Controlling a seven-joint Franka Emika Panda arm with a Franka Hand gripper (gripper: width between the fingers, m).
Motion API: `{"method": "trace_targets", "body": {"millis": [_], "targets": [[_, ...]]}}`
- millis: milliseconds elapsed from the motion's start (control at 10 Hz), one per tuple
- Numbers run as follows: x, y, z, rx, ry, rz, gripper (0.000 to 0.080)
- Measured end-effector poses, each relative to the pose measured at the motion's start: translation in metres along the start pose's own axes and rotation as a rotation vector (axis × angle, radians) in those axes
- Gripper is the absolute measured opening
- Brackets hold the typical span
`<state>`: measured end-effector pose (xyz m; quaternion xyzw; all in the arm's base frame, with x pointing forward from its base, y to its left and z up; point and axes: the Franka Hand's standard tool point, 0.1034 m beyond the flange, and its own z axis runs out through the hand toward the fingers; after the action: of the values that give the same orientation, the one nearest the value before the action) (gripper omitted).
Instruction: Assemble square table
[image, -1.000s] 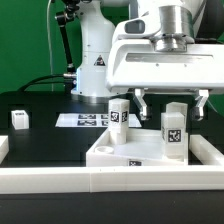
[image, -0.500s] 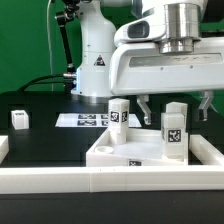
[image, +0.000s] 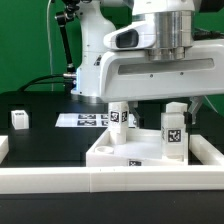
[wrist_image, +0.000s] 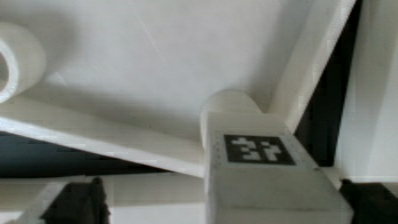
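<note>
The white square table slab (image: 135, 152) lies inside the border wall. Three white tagged legs stand on it, one at the back (image: 119, 113) left and two on the exterior view's right (image: 174, 131). A fourth leg (image: 18, 119) stands alone on the black table at the exterior view's left. My gripper (image: 162, 112) hangs over the slab, its big white hand hiding part of the fingers. In the wrist view the gripper (wrist_image: 214, 205) is open. A tagged leg (wrist_image: 262, 150) stands between the dark fingertips (wrist_image: 71, 200), above the slab's surface (wrist_image: 160, 60). I see no contact.
The long white border wall (image: 100, 182) runs along the front, with a piece at the left edge (image: 3, 148). The marker board (image: 85, 120) lies flat behind the slab. The robot's white base (image: 93, 60) stands at the back before a green curtain.
The gripper's hand has shifted toward the exterior view's left and sits lower and larger in the picture, now covering part of its fingers. The legs and slab have not moved.
</note>
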<state>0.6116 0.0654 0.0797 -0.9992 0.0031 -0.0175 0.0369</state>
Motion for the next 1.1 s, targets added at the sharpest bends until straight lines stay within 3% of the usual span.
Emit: {"method": "trace_targets", "body": {"millis": [200,600,800,1100], "targets": [[0.0001,-0.0051,0.0005,0.004,0.000,0.027,0.0649],[0.0017,-0.0005,0.0009,0.003,0.001,0.035,0.0635],[0.0017,-0.0005,0.0010,0.003,0.001,0.057,0.0286],[0.0017,-0.0009,0.0011,0.005,0.002,0.165,0.0288]]}}
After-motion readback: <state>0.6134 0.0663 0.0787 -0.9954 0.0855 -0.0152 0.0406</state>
